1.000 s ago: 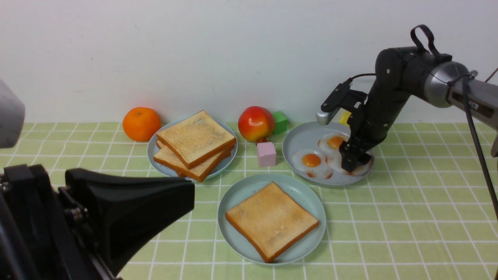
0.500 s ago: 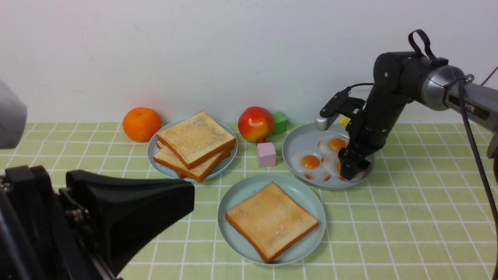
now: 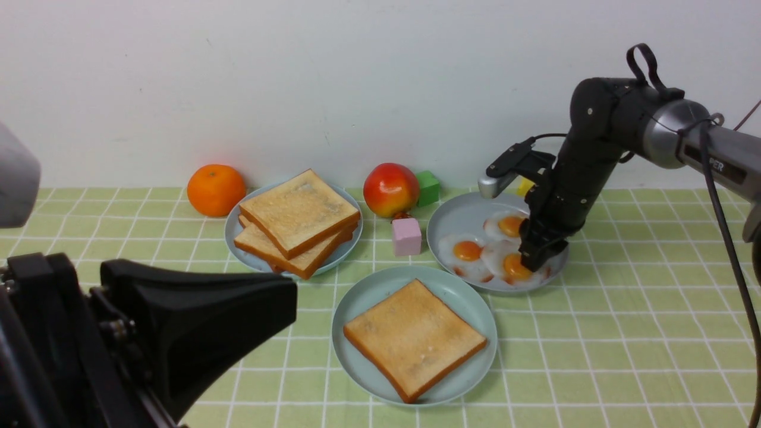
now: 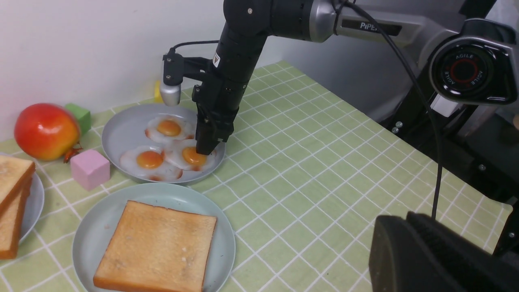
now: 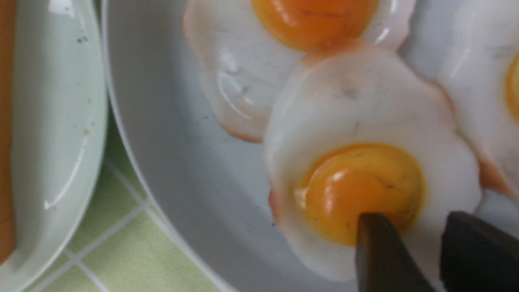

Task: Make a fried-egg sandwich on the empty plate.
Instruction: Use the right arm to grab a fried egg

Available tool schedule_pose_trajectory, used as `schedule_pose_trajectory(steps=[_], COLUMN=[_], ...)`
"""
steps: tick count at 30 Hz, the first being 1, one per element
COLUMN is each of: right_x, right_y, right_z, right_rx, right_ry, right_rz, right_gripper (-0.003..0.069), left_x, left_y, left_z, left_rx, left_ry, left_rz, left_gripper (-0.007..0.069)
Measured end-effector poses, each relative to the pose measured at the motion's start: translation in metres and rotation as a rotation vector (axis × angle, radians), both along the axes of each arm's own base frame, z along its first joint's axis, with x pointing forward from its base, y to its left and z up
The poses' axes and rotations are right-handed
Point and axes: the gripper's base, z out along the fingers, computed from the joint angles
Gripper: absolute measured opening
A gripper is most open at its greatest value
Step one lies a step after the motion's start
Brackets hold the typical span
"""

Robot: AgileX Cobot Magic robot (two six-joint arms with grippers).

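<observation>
The light teal plate (image 3: 472, 300) sits front and centre with one toast slice (image 3: 414, 337) on it. Behind it to the right, a grey-blue plate (image 3: 458, 217) holds three fried eggs. My right gripper (image 3: 532, 261) points down onto the nearest fried egg (image 3: 502, 267). In the right wrist view its jaws (image 5: 409, 219) are closing on that egg (image 5: 365, 121): one fingertip is at the yolk's rim, the other on the white's edge. My left gripper (image 3: 288, 303) hangs shut and empty over the front left of the table; it also shows in the left wrist view (image 4: 395, 221).
A stack of toast slices (image 3: 297, 223) lies on a grey-blue plate at the back left. Along the wall stand an orange (image 3: 216, 189), a red apple (image 3: 391, 189), a green cube (image 3: 428, 186) and a yellow block (image 3: 525, 185). A pink cube (image 3: 406, 235) sits between the plates.
My right gripper came down onto the nearest egg and its jaws narrowed around it. The egg plate and its eggs slid a little to the left. The left arm stayed still.
</observation>
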Motion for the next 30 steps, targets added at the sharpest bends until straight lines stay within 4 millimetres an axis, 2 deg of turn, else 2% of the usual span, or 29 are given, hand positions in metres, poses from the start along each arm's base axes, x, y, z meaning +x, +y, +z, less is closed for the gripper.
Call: schedule_pose_trajectory(steps=[2, 5, 6, 10, 12, 15, 20, 21, 23, 27, 30], right_x=[-0.001, -0.001, -0.001, -0.001, -0.002, -0.004, -0.001, -0.001, 0.0, 0.002, 0.003], right_y=[0.0, 0.001, 0.001, 0.001, 0.001, 0.0, 0.002, 0.002, 0.001, -0.006, -0.01], right_z=[0.0, 0.0, 0.0, 0.003, 0.01, 0.019, 0.023, 0.023, 0.023, 0.023, 0.02], right_rx=[0.004, 0.004, 0.004, 0.019, 0.039, 0.057, 0.094, 0.096, 0.099, 0.119, 0.128], right_ry=[0.007, 0.007, 0.008, 0.014, 0.031, 0.038, 0.01, 0.002, 0.006, 0.03, 0.047], right_rz=[0.0, 0.001, -0.004, -0.08, -0.207, -0.303, -0.34, -0.344, -0.379, -0.534, -0.614], right_gripper=[0.0139, 0.0066, 0.0006, -0.0011, -0.0012, -0.0009, 0.0048, 0.01, 0.0157, 0.0312, 0.0391], left_x=[0.0, 0.0, 0.0, 0.0, 0.0, 0.0, 0.0, 0.0, 0.0, 0.0, 0.0], left_y=[0.0, 0.0, 0.0, 0.0, 0.0, 0.0, 0.0, 0.0, 0.0, 0.0, 0.0], left_z=[0.0, 0.0, 0.0, 0.0, 0.0, 0.0, 0.0, 0.0, 0.0, 0.0, 0.0], left_rx=[0.002, 0.004, 0.004, 0.005, 0.005, 0.006, 0.006, 0.006, 0.006, 0.006, 0.005], left_ry=[-0.003, -0.006, -0.006, -0.007, -0.008, -0.008, -0.008, -0.008, -0.008, -0.008, -0.008], left_rz=[0.0, 0.001, 0.001, 0.001, 0.001, 0.001, 0.001, 0.001, 0.001, 0.001, 0.001], left_gripper=[0.0036, 0.0036, 0.0036, 0.0036, 0.0037, 0.0038, 0.0039, 0.0039, 0.0039, 0.0039, 0.0039])
